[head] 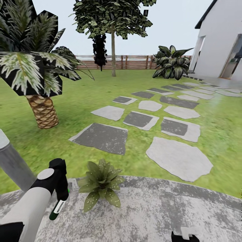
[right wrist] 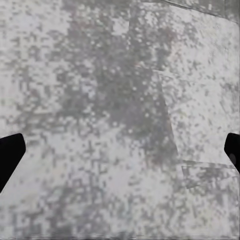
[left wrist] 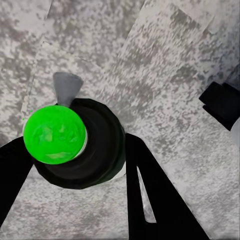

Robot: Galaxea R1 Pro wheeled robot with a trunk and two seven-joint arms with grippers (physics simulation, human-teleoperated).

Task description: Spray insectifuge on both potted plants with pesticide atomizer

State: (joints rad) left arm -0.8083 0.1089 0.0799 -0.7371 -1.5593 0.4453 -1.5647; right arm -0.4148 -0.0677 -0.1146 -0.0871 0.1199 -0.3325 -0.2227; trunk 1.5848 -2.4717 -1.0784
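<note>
- Left pincer (head: 61, 196), near left over the grey speckled paved round (head: 161, 215): it is gripping the pesticide atomizer (head: 57, 210), with the black fingers (left wrist: 155, 200) pressing on either side of the bottle's body in the left wrist view.
- Pesticide atomizer: its long axis is running steeply downward and tilting slightly toward the near left; one end with a white label band is hanging below the pincer in the head view. In the left wrist view the bottle (left wrist: 80, 145) is appearing end-on, with a bright green round face toward the camera and a grey nozzle-like piece projecting from its dark rim.
- Potted plant (head: 101, 185): a low rosette of pointed green leaves is sitting at the far edge of the paved round, just right of the atomizer and not touching it.
- Right pincer (right wrist: 120, 155): its two dark fingertips are standing wide apart at the picture's edges, holding nothing, above bare paving.
- Garden: lawn (head: 84, 90), flat stepping stones (head: 101, 137), a scaly-trunked palm (head: 42, 111) at far left, a tree (head: 113, 40), a slatted fence (head: 134, 63) and a white building (head: 218, 40) at far right.
</note>
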